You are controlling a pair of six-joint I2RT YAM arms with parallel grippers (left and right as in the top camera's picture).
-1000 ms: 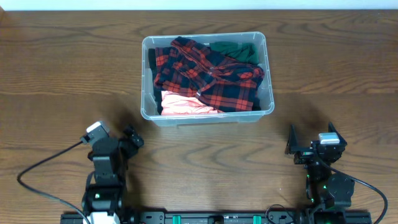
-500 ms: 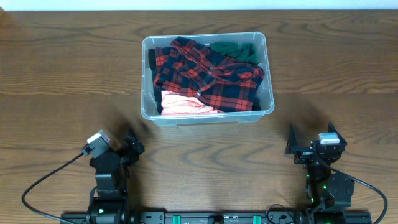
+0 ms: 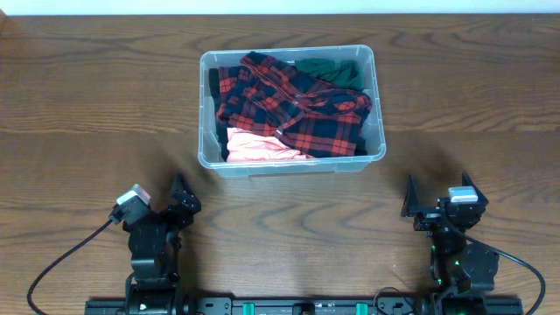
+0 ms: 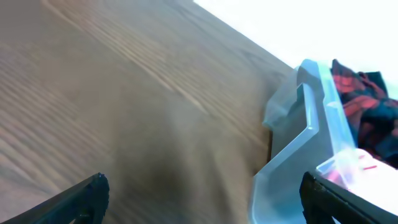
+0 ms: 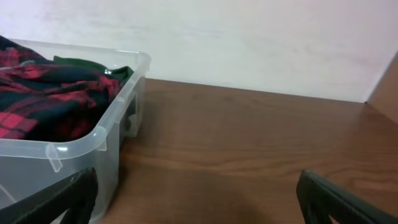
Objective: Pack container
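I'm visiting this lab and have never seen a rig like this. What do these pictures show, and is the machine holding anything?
You are looking at two small robot arms at a wooden table. Each arm ends in a two-finger gripper. One view comes from a camera fixed above the table. The other two come from a camera on each wrist, so the dark shapes in their bottom corners are that arm's own fingers. From above, the left gripper and right gripper are both open and hold nothing. Beyond them stands a clear plastic container. It holds a red plaid shirt, a green garment and a pink garment.
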